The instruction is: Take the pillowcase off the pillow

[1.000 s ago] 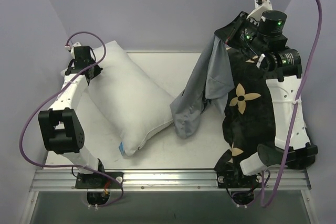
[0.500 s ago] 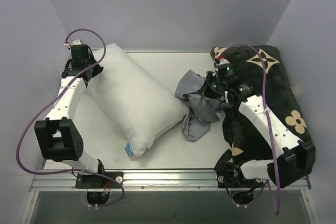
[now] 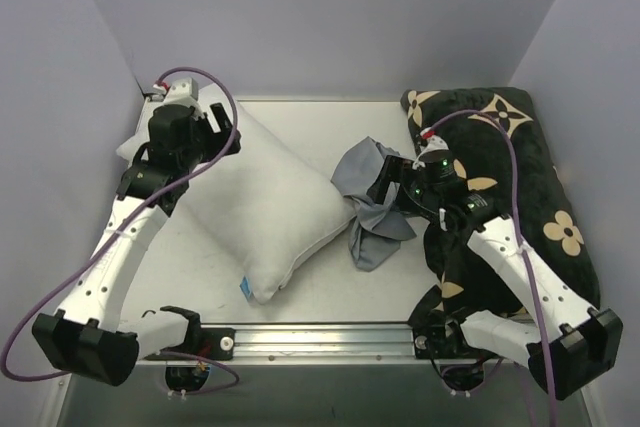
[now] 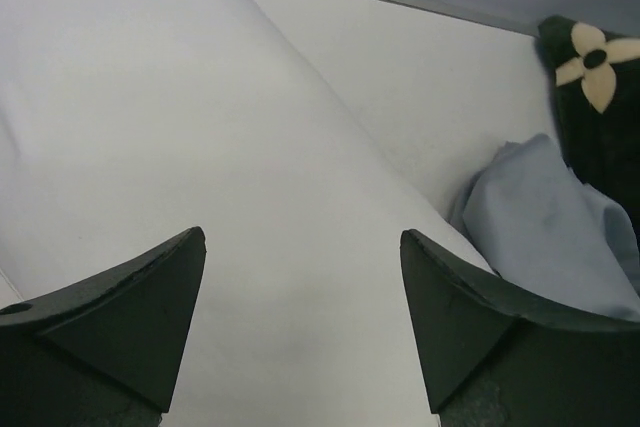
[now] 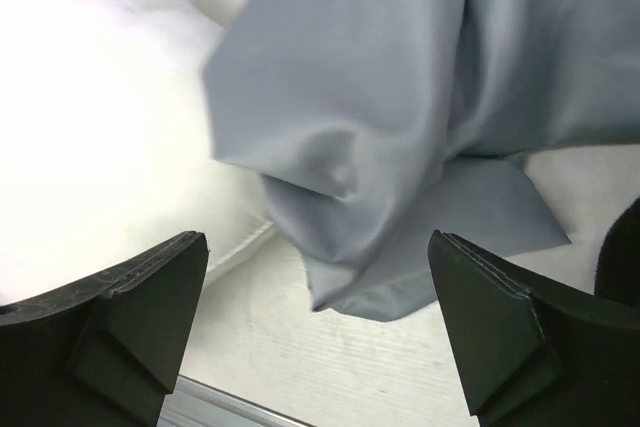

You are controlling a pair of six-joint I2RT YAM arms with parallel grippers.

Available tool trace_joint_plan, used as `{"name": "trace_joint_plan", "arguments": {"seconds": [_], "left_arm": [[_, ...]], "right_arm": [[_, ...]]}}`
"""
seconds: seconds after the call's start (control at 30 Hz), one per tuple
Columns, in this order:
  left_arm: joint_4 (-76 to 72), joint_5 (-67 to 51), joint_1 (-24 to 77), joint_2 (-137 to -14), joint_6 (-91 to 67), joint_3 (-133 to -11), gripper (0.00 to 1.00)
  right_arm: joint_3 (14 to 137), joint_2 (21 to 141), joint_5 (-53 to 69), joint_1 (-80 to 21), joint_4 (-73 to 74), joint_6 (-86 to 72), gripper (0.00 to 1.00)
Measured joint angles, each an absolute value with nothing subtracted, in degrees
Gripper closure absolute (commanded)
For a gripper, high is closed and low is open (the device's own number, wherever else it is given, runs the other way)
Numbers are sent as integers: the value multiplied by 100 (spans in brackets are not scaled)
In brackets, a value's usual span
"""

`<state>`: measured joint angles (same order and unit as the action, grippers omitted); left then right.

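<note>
The white pillow [image 3: 262, 205] lies bare and slanted across the left half of the table, its small blue tag [image 3: 243, 285] at the near edge. The blue-grey pillowcase [image 3: 368, 202] lies crumpled on the table between the pillow and the black cushion. My left gripper [image 3: 222, 133] hovers open over the pillow's far end; in the left wrist view its jaws [image 4: 302, 237] stand wide above the white pillow [image 4: 180, 127] with nothing between them. My right gripper [image 3: 388, 183] is open just above the pillowcase [image 5: 400, 97], holding nothing.
A black cushion [image 3: 535, 182] with beige flower motifs lies along the right side under the right arm. Purple-grey walls close in the table on the left, back and right. A metal rail [image 3: 320, 339] runs along the near edge.
Both grippers have opened. The right arm came down from high up, and the pillowcase now lies loose in a heap. The left gripper let go of the pillow's far corner and shifted right.
</note>
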<state>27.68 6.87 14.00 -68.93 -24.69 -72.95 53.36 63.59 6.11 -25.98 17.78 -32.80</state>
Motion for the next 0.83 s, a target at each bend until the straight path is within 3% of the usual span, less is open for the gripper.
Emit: {"name": "trace_joint_plan", "arguments": {"seconds": [0.27,0.83], "left_arm": [[2902,735,2873,-5953,-2067,-6724,12],[2974,440,3072,-5050,-1710,-5782,11]], "right_arm": [[5924,5686,497,-2598,1872,-3275,0],[5736,5712,224,-2598,1990,-3155,0]]}}
